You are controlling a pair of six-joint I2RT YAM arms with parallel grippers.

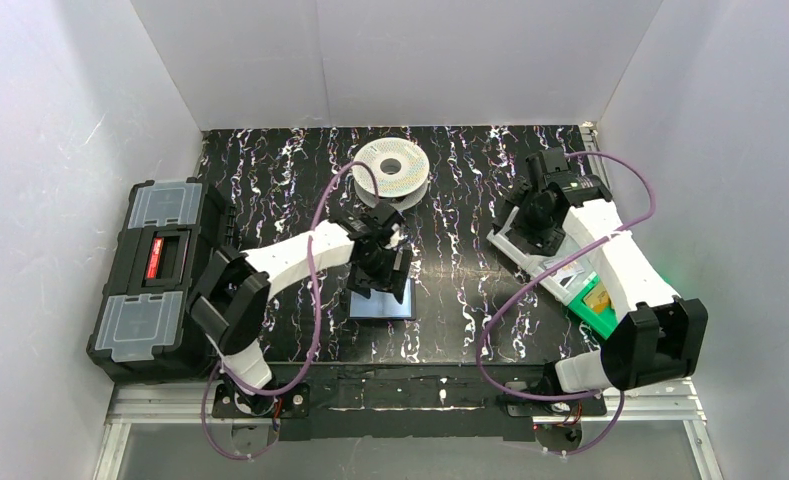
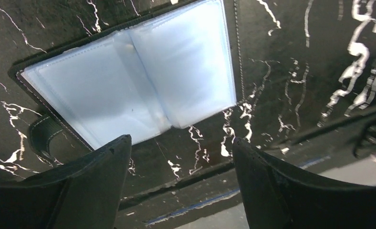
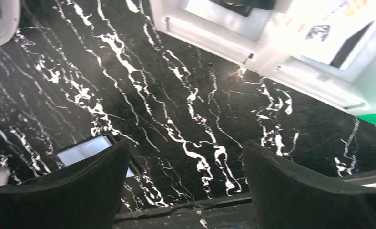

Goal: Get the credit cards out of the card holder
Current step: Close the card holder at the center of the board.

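The card holder lies open on the black marbled table, its bluish-grey inside up. In the left wrist view the card holder shows clear sleeves with no card visible in them, and its side tab at the left. My left gripper hovers just above the holder's far edge; in its own view the left gripper is open and empty. My right gripper is open and empty over the table by the white tray; the right gripper shows nothing between its fingers. A small orange-yellow flat piece, perhaps a card, lies in the green bin.
A big black toolbox stands at the left edge. A white filament spool lies at the back middle. A white tray and a green bin sit at the right under the right arm. The white tray fills the right wrist view's top.
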